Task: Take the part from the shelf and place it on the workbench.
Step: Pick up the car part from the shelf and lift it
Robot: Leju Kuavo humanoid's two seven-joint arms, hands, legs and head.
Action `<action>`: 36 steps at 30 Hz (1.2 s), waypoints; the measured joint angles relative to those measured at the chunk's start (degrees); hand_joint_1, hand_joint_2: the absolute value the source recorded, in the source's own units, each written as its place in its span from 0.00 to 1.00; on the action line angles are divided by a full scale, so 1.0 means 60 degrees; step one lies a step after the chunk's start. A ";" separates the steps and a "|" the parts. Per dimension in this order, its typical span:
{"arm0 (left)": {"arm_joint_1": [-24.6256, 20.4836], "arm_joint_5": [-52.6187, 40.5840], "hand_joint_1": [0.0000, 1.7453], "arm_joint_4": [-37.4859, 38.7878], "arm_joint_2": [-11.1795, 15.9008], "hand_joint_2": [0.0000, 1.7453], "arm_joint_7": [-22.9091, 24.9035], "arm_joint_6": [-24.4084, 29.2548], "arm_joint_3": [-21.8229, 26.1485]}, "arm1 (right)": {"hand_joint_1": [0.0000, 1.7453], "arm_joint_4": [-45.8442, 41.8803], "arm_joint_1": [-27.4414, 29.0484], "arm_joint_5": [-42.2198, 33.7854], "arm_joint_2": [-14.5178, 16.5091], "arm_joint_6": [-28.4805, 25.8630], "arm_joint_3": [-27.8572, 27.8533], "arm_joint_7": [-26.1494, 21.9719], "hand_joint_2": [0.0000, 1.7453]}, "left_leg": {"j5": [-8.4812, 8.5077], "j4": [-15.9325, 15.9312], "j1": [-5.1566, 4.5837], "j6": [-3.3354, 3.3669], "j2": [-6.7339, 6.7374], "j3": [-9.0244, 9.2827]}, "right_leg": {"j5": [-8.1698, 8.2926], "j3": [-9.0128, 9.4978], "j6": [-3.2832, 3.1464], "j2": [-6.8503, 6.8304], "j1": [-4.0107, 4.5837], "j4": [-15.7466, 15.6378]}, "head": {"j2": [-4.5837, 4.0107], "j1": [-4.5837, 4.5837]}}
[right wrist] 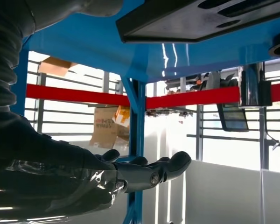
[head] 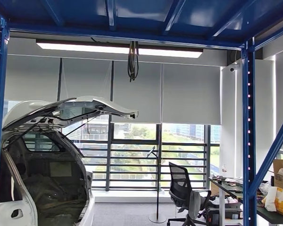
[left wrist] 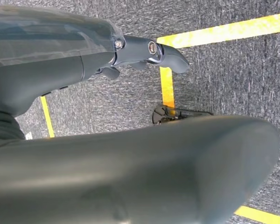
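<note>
Hands hold nothing. Left hand [left wrist: 142, 51] hangs over grey carpet [left wrist: 219, 70] marked with yellow tape lines [left wrist: 223, 31], fingers extended and apart. Right hand [right wrist: 142, 172] is raised over the blue shelf [right wrist: 96, 51] deck, fingers stretched forward and apart, empty. A dark flat panel [right wrist: 202, 18] lies on the shelf lower than this hand; whether it is the part cannot be told. Head view shows blue uprights [head: 249, 132], a white car body [head: 44, 155] and an office chair [head: 184, 190].

Standing upright, blue steel shelf [head: 248, 117], beams spanning overhead; lying flat against its blue deck, dark part [right wrist: 202, 18].
</note>
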 joint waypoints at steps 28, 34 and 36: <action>-0.0029 -0.0087 0.00 0.0000 0.0020 0.00 -0.0165 -0.0080 -0.0082 | 0.00 0.1806 -0.0936 -0.0221 0.0287 0.0112 -0.0593 -0.0249 1.00 | 0.0001 0.0000 -0.0001 0.0000 0.0000 0.0000 | 0.0000 -0.0002 0.0000 0.0000 0.0000 0.0003 | 0.0000 0.0001; -0.0038 -0.0117 0.00 0.0000 0.0020 0.00 -0.0210 -0.0110 -0.0124 | 0.00 0.2178 -0.1295 -0.0079 0.0374 0.0134 -0.0591 -0.0231 1.00 | 0.0001 0.0000 -0.0001 0.0000 0.0001 -0.0001 | 0.0000 -0.0003 0.0000 0.0002 0.0000 0.0004 | 0.0000 0.0002; -0.0048 -0.0117 0.00 0.0000 0.0020 0.00 -0.0228 -0.0129 -0.0153 | 0.00 0.2394 -0.1494 -0.0041 0.0433 0.0169 -0.0589 -0.0231 1.00 | 0.0002 0.0000 -0.0001 -0.0001 0.0001 -0.0001 | 0.0000 -0.0003 0.0000 0.0002 0.0000 0.0005 | 0.0000 0.0002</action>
